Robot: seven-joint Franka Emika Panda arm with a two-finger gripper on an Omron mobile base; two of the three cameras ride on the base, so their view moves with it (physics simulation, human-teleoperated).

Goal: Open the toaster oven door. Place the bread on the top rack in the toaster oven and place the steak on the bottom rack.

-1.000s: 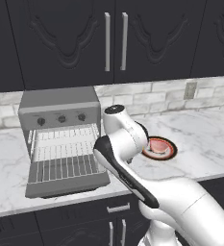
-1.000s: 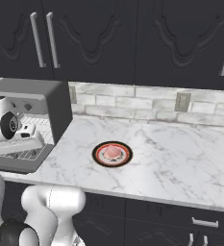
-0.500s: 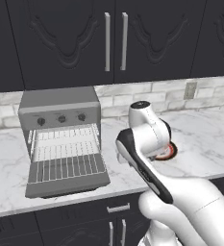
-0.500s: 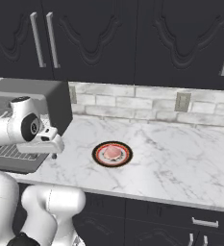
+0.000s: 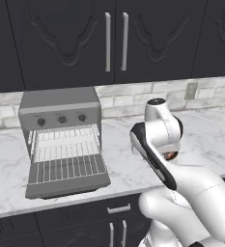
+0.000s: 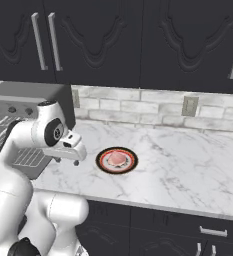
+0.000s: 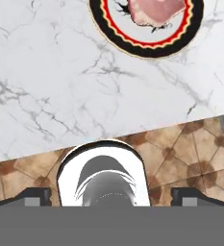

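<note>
Steak (image 6: 117, 158): pinkish slab lying on the red-rimmed plate (image 6: 130, 165), on the desk (image 6: 188, 170) to the right of the toaster oven (image 5: 61, 112).
Bread: I cannot make it out on either rack from my base views, so I treat that step as unconfirmed.
Oven door (image 5: 68, 174): folded down flat toward me, wire racks (image 5: 65, 144) exposed. I judge the opening step done.
Step in hand: I judge that I am moving in to fetch the steak for the bottom rack.
Pincer (image 6: 70, 149): at the end of the wrist, above the desk between oven and plate, just left of the plate. Fingers spread wide apart, nothing between them.
Arm pose: elbow raised, forearm folded back over the desk edge; in the hand view the camera looks down with the plate at the top edge.
Next move: I must carry the hand further over the plate, centre the fingers across the steak, descend, then close.
</note>
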